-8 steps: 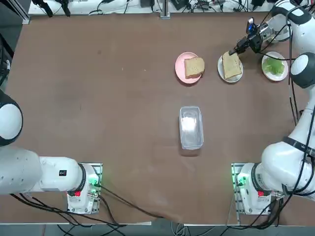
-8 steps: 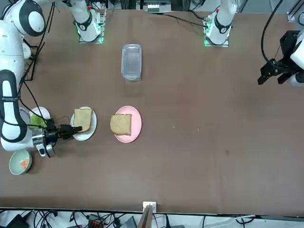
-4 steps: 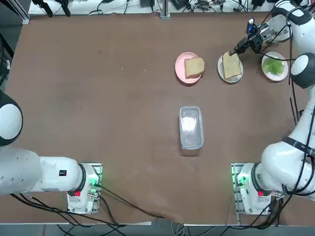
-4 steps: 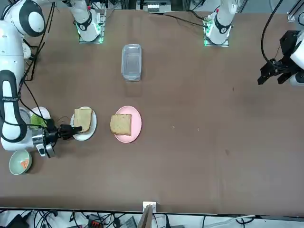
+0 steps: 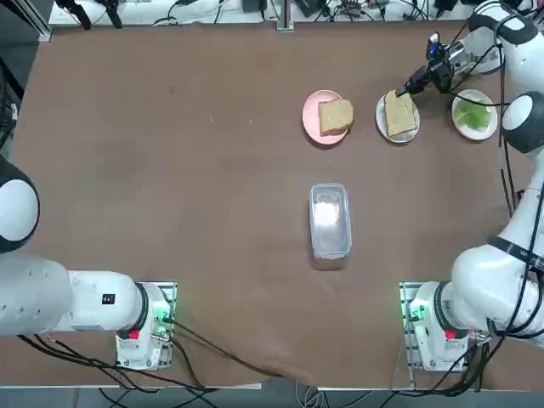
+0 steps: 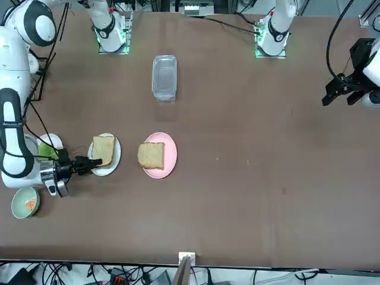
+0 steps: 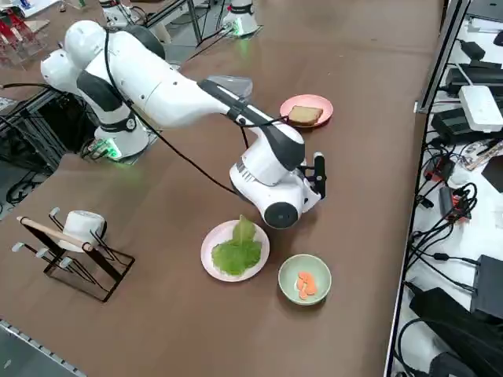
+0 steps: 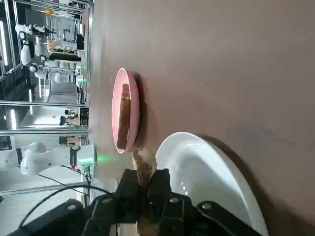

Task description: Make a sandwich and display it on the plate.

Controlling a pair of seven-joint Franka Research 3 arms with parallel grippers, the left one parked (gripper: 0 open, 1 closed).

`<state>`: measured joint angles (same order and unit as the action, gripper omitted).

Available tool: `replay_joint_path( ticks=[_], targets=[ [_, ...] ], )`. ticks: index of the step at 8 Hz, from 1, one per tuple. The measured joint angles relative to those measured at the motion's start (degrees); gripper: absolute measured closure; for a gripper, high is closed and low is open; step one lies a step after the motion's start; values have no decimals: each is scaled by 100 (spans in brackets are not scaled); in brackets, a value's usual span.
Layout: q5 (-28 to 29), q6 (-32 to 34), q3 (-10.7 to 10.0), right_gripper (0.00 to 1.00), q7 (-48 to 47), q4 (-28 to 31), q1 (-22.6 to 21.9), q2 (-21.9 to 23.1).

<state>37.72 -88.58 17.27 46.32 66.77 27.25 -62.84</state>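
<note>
Right gripper point(image 5: 401, 90) clamped on a tan toasted bread slice point(image 5: 399, 114), over the small round white plate point(image 5: 398, 134).

I count: pink round plate point(image 5: 324, 117), second toast slice point(image 5: 336, 115); second white plate point(image 7: 234, 250), green lettuce point(image 7: 238, 254); green bowl point(image 7: 305, 278), orange bits point(image 7: 305, 284); clear lidded box point(image 5: 329, 219), mid-table. All plates sit near the table's point(image 5: 170, 170) far edge; left side open.
</note>
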Motion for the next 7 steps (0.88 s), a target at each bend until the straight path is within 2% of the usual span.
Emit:
replay_joint_path(
  ticks=[1, 2, 4, 5, 6, 7],
  targets=[
    [0, -5, 0, 87, 5, 0, 2, -1],
    [0, -5, 0, 73, 7, -2, 9, -1],
    [45, -3, 0, 38, 15, -11, 66, -1],
    [66, 2, 4, 16, 21, -26, 90, 0],
    [71, 6, 17, 1, 27, -46, 107, 5],
    [73, 9, 27, 0, 32, -76, 112, 22]
  ],
)
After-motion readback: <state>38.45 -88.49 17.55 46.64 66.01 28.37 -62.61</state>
